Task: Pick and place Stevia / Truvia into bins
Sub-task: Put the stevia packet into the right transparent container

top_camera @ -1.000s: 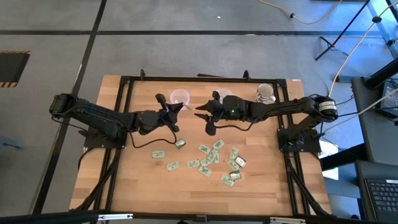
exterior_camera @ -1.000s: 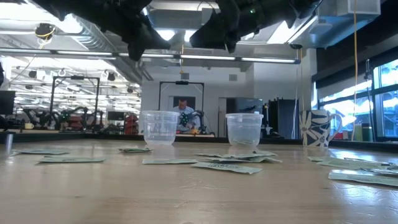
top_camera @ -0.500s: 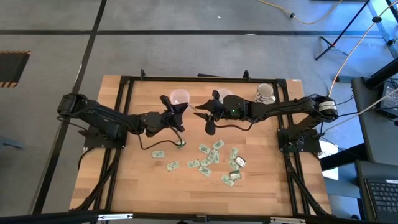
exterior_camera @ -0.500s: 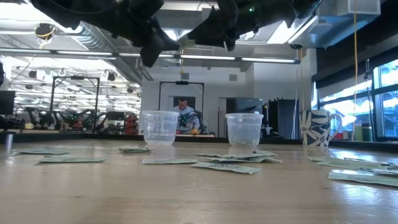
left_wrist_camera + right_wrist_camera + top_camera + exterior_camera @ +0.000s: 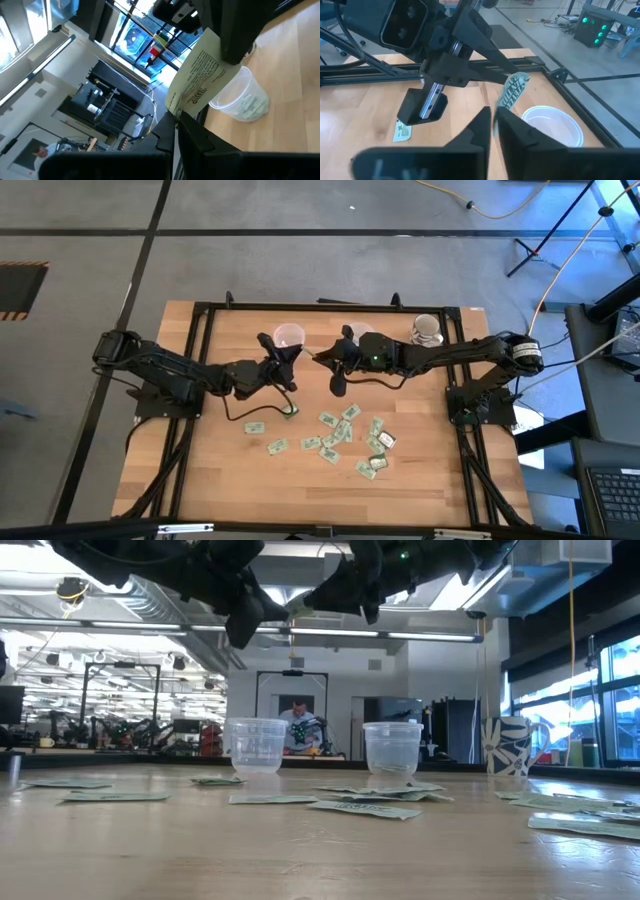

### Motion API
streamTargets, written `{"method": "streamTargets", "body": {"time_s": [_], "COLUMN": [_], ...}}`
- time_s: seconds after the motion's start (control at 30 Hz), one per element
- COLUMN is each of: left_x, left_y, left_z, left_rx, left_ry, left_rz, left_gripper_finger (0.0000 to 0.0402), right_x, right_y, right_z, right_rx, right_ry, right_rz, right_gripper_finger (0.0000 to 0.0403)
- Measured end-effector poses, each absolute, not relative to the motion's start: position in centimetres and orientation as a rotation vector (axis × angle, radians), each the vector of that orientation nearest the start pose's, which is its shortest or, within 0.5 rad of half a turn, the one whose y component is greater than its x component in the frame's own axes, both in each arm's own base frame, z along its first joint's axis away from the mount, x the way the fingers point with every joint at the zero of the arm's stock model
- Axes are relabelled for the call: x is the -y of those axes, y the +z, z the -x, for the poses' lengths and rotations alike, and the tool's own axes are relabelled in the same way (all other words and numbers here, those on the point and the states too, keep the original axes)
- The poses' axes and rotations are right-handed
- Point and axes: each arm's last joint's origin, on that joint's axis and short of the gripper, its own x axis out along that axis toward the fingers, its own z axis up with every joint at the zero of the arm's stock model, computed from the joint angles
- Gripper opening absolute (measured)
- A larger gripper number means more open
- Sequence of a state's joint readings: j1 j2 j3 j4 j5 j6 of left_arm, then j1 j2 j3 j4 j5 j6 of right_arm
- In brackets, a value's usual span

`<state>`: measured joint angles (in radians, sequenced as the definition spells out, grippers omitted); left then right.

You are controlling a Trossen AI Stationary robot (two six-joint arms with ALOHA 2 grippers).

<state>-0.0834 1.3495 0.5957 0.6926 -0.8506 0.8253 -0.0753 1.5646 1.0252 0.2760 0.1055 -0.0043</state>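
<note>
**Sachet held above the left cup**

Loose Stevia sachets (image 5: pixel 335 442) are scattered across the near half of the wooden table (image 5: pixel 230 470). Farther back, a printed sachet (image 5: pixel 196 75) is pinched in the left gripper (image 5: pixel 279 362), raised just beside the left cup (image 5: pixel 288 335). The right gripper (image 5: pixel 328 360) is closing on the sachet's other end.

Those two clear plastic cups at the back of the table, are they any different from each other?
The left cup looks empty; the right cup has sachets lying in its bottom. From above, the left cup stands in the open, while the right arm covers part of the right cup. The left gripper holds a sachet in its jaws near the left cup, not the right one. Both are round, translucent, upright and alike in size.
</note>
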Motion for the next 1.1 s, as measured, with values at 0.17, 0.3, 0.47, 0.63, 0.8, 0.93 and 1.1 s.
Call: {"method": "streamTargets", "body": {"time_s": [0.17,0.3,0.47,0.63,0.8,0.93,1.1], "left_x": [0.1,0.1,0.1,0.1,-0.2,-0.2,0.0], "left_y": [23.2,23.2,22.8,22.5,22.3,21.6,20.5], "left_z": [-27.0,-26.9,-26.9,-26.8,-26.4,-25.9,-25.1], "left_rx": [-0.364,-0.367,-0.392,-0.398,-0.453,-0.500,-0.566], "left_ry": [0.686,0.690,0.681,0.715,0.832,0.778,0.479], "left_rz": [-0.812,-0.812,-0.797,-0.729,-0.697,-0.642,-0.465], "left_gripper_finger": [0.0008,0.0013,0.0053,0.0102,0.0129,0.0133,0.0124], "right_x": [3.0,3.1,3.1,3.2,3.4,4.2,6.2], "right_y": [26.8,26.6,26.5,26.5,26.2,25.5,24.4], "right_z": [-35.1,-35.1,-35.0,-35.0,-34.8,-34.4,-33.4], "right_rx": [-0.268,-0.283,-0.293,-0.294,-0.334,-0.420,-0.567], "right_ry": [-0.184,-0.227,-0.232,-0.259,-0.335,-0.407,-0.491], "right_rz": [0.008,0.015,0.017,0.029,0.068,0.076,-0.014], "right_gripper_finger": [0.0007,0.0008,0.0004,0.0002,0.0002,0.0002,0.0002]}}
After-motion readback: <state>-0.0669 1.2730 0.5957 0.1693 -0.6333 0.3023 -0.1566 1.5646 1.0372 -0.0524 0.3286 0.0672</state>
